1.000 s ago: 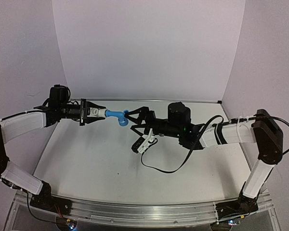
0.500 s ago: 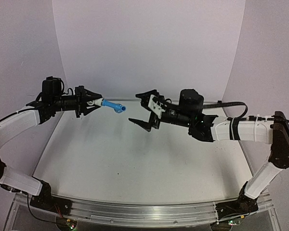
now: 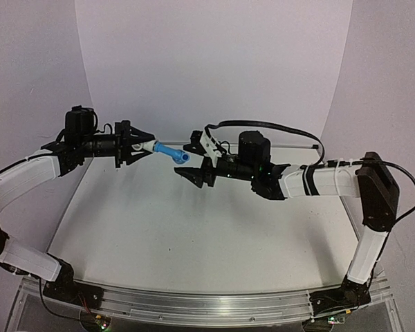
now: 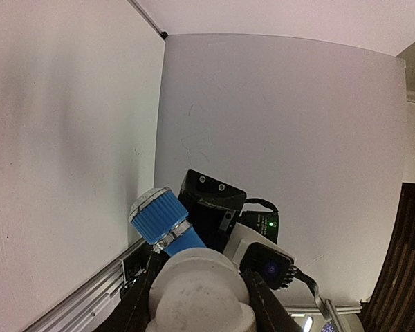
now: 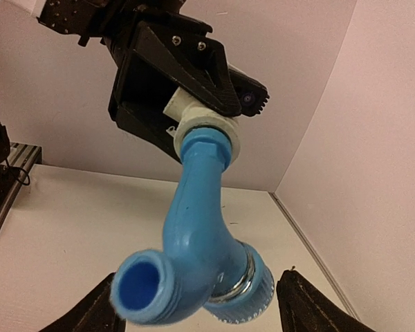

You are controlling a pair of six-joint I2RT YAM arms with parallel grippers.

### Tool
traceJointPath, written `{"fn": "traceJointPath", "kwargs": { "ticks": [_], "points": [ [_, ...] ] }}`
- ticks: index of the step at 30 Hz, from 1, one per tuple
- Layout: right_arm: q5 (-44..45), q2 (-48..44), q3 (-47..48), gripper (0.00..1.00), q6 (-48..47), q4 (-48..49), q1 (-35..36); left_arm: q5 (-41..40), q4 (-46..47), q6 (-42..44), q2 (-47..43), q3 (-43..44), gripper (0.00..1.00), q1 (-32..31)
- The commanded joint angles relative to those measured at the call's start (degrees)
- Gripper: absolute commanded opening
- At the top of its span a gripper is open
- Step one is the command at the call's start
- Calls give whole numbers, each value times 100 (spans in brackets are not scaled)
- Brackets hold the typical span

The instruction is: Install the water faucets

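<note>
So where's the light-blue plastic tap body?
Top view, left of centre, airborne: the light-blue plastic tap body juts from a white plastic fitting clamped in the left pincer, facing the open right pincer.

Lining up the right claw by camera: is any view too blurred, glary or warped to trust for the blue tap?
Top external: even light, soft shadows, no glare; the blue tap is small but clear. Right wrist: the tap is sharp yet looms oversized up close, so gaps may mislead. Left wrist: the white fitting fills the bottom, close and soft, and only the tap's ribbed knob shows.
</note>
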Motion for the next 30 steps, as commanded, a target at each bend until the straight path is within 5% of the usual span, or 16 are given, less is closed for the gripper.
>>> {"fn": "traceJointPath", "kwargs": {
  "ticks": [1,7,9,14,20,24,28,30],
  "points": [
    [-13,215,335,72,654,941,26,29,322,4,49,415,0,-188],
    [304,276,151,47,1686,1498,21,-142,341,314,107,549,0,-305],
    [414,235,-14,25,2601,1827,22,-355,344,537,62,517,0,-319],
    [453,96,-93,0,4775,2125,4,-908,458,1322,-38,516,0,-333],
    [396,145,55,0,8440,2677,-263,-1654,1460,2420,-228,75,0,-347],
    [413,530,208,0,11106,3873,-412,-2010,3036,2681,-323,-689,0,-348],
    [695,772,367,2,12317,4668,-434,-2252,3258,2756,-157,-840,0,-343],
    [705,703,356,18,12286,4698,-441,-2349,3250,2520,-54,-834,0,-349]
  ]
}}
